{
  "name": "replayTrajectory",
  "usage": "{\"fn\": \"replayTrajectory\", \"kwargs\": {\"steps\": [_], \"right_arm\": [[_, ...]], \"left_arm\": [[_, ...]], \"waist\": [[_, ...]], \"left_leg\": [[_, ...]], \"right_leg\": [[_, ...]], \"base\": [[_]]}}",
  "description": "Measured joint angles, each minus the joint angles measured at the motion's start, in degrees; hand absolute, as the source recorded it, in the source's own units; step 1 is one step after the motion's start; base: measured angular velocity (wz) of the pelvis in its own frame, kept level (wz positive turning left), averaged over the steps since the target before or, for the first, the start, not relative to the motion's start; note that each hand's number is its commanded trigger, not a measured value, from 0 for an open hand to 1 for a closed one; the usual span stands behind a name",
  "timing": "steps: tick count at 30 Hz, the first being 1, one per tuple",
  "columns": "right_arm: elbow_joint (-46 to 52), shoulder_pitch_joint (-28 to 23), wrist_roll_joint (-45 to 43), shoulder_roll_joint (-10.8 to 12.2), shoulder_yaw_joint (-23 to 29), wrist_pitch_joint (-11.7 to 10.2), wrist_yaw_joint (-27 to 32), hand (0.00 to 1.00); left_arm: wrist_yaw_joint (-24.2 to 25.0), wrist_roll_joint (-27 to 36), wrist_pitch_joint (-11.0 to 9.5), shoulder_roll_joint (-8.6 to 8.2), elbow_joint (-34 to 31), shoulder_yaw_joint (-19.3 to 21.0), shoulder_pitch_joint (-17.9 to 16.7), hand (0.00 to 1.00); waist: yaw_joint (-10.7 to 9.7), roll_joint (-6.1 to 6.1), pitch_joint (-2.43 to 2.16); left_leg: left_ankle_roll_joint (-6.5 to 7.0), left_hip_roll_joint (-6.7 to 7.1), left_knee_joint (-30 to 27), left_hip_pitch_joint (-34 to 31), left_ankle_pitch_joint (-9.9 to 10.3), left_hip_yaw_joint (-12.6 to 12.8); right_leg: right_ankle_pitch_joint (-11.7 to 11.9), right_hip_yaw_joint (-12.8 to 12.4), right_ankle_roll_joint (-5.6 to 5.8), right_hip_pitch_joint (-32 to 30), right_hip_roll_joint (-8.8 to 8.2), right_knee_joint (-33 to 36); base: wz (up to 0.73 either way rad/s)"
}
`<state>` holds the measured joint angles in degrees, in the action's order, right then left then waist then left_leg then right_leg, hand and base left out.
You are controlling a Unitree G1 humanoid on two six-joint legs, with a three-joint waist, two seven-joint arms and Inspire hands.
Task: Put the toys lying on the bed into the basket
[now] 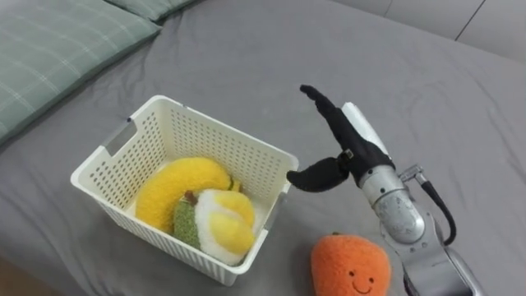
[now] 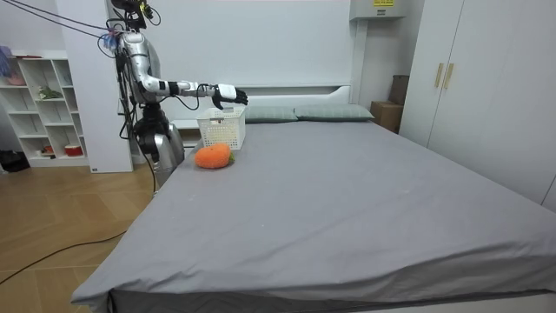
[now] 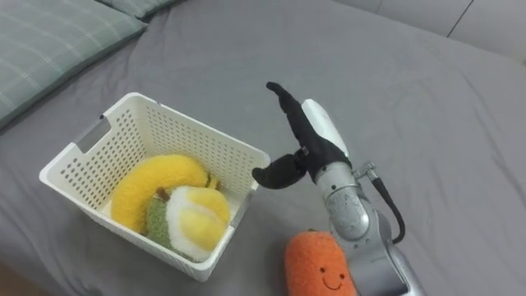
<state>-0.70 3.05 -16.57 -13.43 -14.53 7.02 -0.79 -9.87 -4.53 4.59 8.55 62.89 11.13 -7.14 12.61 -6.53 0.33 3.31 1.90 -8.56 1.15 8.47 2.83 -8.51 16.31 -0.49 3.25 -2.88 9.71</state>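
While a banana plush (image 1: 177, 185) lies in the basket (image 1: 97, 182), right hand (image 1: 352, 144) hovers beside its rim, fingers spread, empty; likely next: grasp orange plush (image 1: 349, 265) nearby.

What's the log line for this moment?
right hand: open, raised beside basket | in basket: banana, green-yellow toy | orange toy: on bed, outside basket

Two green checked pillows (image 2: 334, 112) lie at the far end of the bed (image 2: 347, 200), against a white headboard (image 2: 287, 89). A white wardrobe (image 2: 486, 87) stands on the right, with a brown box (image 2: 387, 113) beside it. At the far left, a white shelf (image 2: 39, 104) stands on the wood floor (image 2: 61, 217).
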Motion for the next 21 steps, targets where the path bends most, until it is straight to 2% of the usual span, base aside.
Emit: {"fn": "replayTrajectory", "kwargs": {"steps": [4, 8, 10, 11, 15, 18, 21], "right_arm": [[-3.73, -0.45, 0.61, -0.01, 3.37, -0.05, 1.58, 0.0], [-3.93, -3.08, 0.54, -0.08, 5.62, -0.12, 3.17, 0.0], [-4.55, -4.8, 0.54, -0.09, 6.41, -0.86, 3.69, 0.0], [-5.42, -5.3, 0.54, -0.08, 6.84, -1.37, 3.71, 0.0], [-8.53, -5.58, 0.83, -0.07, 7.04, -1.47, 3.72, 0.0], [-10.08, -6.12, 0.83, -0.06, 7.03, -1.57, 3.68, 0.0], [-11.35, -6.52, 0.55, 0.41, 6.98, -1.66, 3.62, 0.0]], "left_arm": [[-0.73, 0.55, -0.01, -0.2, 0.17, 1.12, -0.79, 0.0], [-0.75, 0.49, 0.02, -0.24, 0.18, 1.13, -1.43, 0.0], [-0.85, 0.4, 0.0, -0.58, 0.13, 1.22, -1.38, 0.0], [-0.9, 0.33, -0.06, -0.85, 0.0, 1.42, -1.4, 0.0], [-1.0, 0.46, -0.28, -0.96, -0.2, 1.34, -1.46, 0.0], [-1.24, 0.49, -0.39, -0.92, -1.02, 1.34, -1.5, 0.0], [-1.23, 0.52, -0.98, -0.93, -1.29, 1.07, -1.48, 0.0]], "waist": [[-1.83, 0.34, 0.17], [-2.86, 0.97, -0.04], [-3.06, 1.93, 0.02], [-3.21, 2.37, -0.14], [-4.45, 3.26, -0.26], [-4.64, 3.32, -0.31], [-4.66, 2.87, -0.49]], "left_leg": [[0.15, 0.0, -0.04, 0.15, 0.13, 0.2], [0.19, 0.0, -0.1, 0.27, 0.19, 0.39], [0.24, -0.08, -0.05, 0.55, 0.24, 1.02], [0.27, -0.1, -0.04, 0.59, 0.26, 1.22], [0.28, -0.15, -0.05, 0.53, 0.26, 1.6], [0.25, -0.2, -0.05, 0.48, 0.27, 1.79], [0.25, -0.18, -0.07, 0.6, 0.27, 1.97]], "right_leg": [[0.05, -0.35, 0.05, 0.22, 0.01, 0.05], [0.08, -0.45, 0.08, 0.24, -0.01, 0.06], [0.1, -0.8, 0.1, 0.3, -0.02, 0.08], [0.11, -1.04, 0.12, 0.26, -0.02, 0.12], [0.11, -1.4, 0.13, -0.05, 0.0, 0.32], [0.11, -1.84, 0.13, -0.18, 0.04, 0.2], [0.11, -2.01, 0.13, -0.13, 0.17, -0.04]], "base": [[-0.03], [-0.01], [-0.11], [-0.1], [-0.06], [-0.05], [-0.02]]}}
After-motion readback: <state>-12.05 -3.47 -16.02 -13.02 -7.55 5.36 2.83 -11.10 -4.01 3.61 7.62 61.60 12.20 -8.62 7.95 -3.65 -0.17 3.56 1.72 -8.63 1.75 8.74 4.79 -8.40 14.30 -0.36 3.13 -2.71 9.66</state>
